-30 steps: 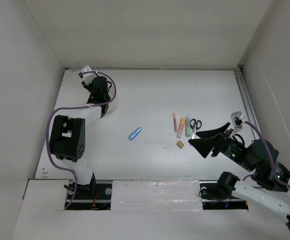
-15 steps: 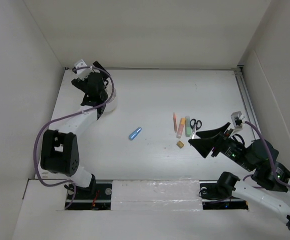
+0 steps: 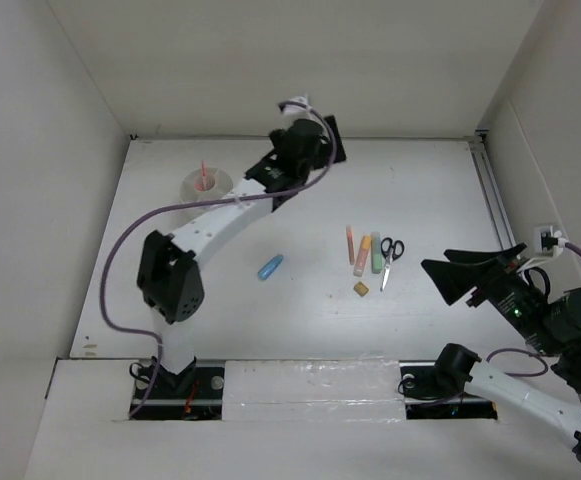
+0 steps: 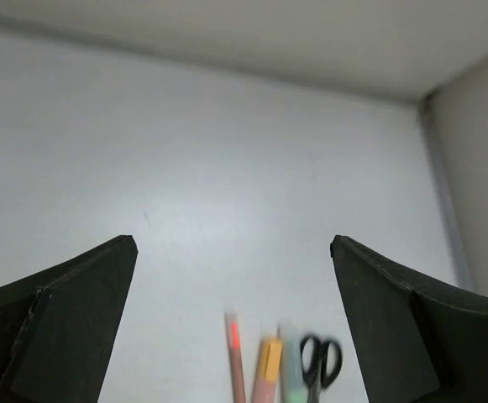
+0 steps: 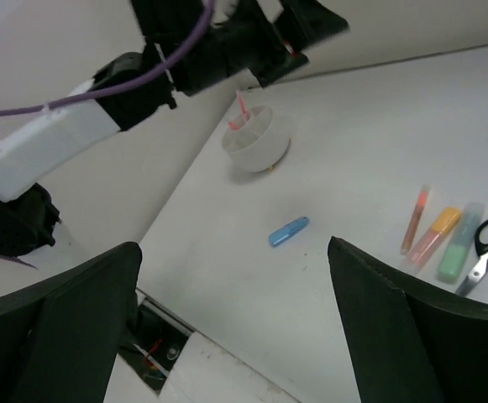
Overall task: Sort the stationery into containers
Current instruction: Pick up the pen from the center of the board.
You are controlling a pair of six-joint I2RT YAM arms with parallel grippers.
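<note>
In the top view, my left end effector (image 3: pixel 322 150) hangs over the far side of the worktop (image 3: pixel 430 180). The white cup (image 3: pixel 189 187) sits at its 8 o'clock with a red pen (image 3: pixel 204 170) standing in it. At its 5 o'clock the pink pen (image 3: pixel 350 243), orange highlighter (image 3: pixel 362 254), green highlighter (image 3: pixel 377 253) and scissors (image 3: pixel 391 252) lie side by side. The eraser (image 3: pixel 361 288) is just nearer, and the blue capsule (image 3: pixel 271 267) lies at 7 o'clock. The right end effector (image 3: pixel 448 280) hovers spread wide and empty at the group's 4 o'clock. In the left wrist view the jaws stand wide and empty, and the pink pen lies at 6 o'clock below the gap. I judge it is the next pick. I want to descend squarely, straddle it across its width and stay clear of the neighbouring highlighter. The right wrist view shows the cup well apart from the group.
</note>
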